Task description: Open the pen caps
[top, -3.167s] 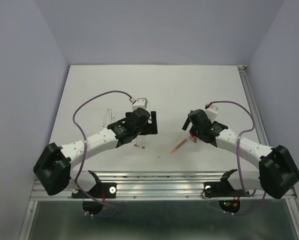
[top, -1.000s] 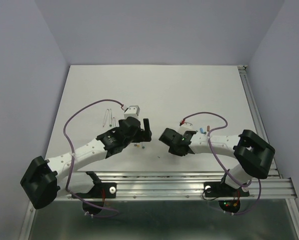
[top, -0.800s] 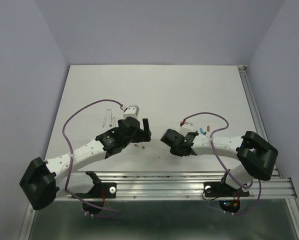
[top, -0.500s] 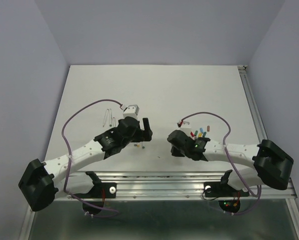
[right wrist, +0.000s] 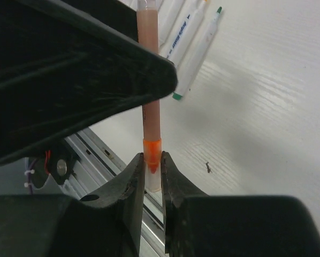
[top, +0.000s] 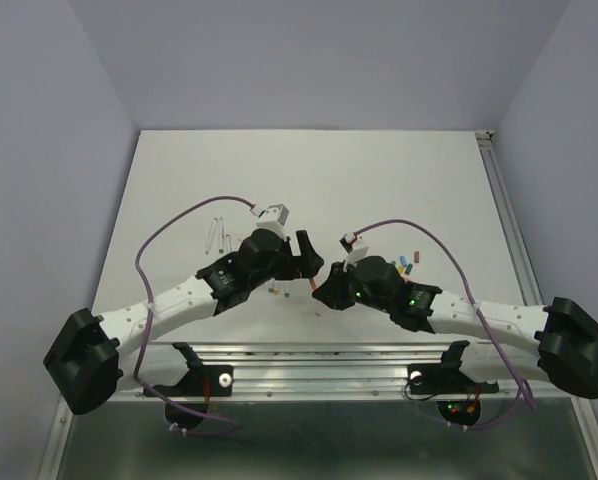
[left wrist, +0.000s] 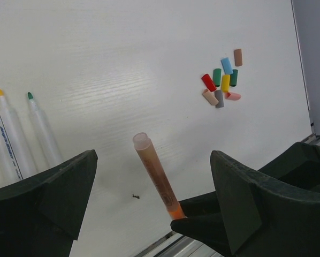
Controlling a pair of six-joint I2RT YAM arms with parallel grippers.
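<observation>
The pen caps (left wrist: 222, 83), already off, lie in a loose multicoloured cluster on the counter (left wrist: 122, 53), well apart from both hands. In the top view they sit just beyond the right wrist (top: 404, 263). One orange pen (left wrist: 155, 176) is held above the counter. The right hand (right wrist: 151, 160) is pinched narrow on its orange-banded end. The barrel points up into the gap of the left hand (left wrist: 153, 155), which stands wide and grips nothing. Uncapped white pens (left wrist: 37, 128) lie side by side on the counter under the left hand.
</observation>
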